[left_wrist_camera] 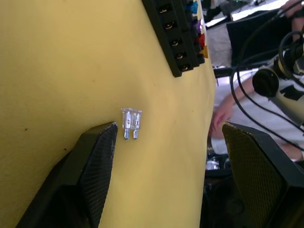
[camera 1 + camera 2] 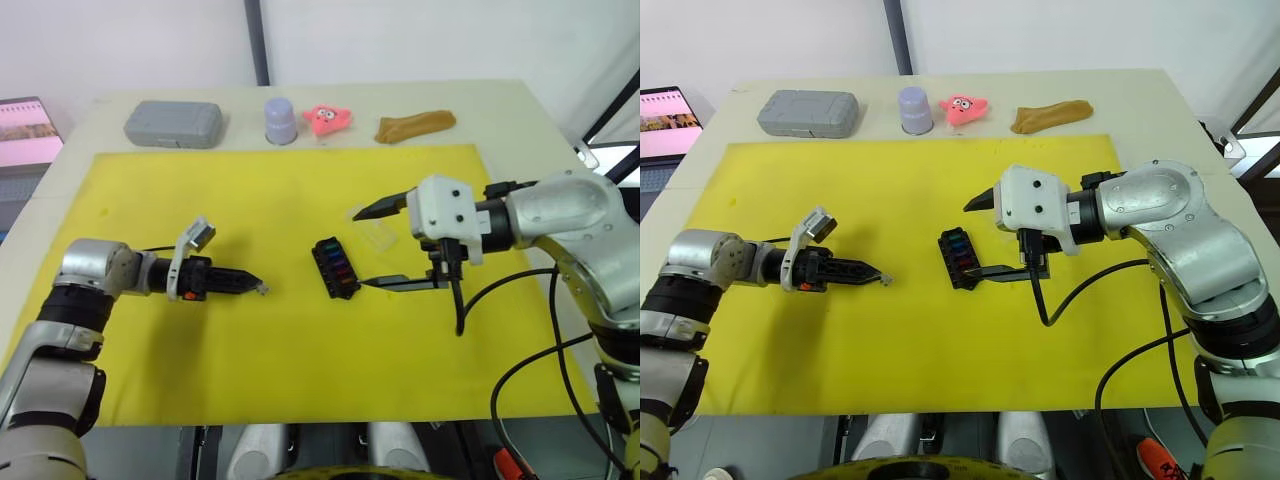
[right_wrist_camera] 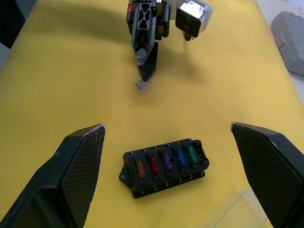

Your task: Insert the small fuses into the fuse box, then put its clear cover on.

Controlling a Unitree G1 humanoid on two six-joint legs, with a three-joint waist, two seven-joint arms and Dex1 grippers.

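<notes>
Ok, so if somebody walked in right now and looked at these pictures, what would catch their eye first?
Probably the black fuse box in the middle of the yellow mat, five coloured fuses already seated in it and the open right pincer spread wide over it. Next, one clear fuse lying loose on the mat just off the left pincer, which is also open.

Cream table (image 2: 70,140) under yellow mat (image 2: 150,380); white wall (image 2: 130,40) behind.
</notes>
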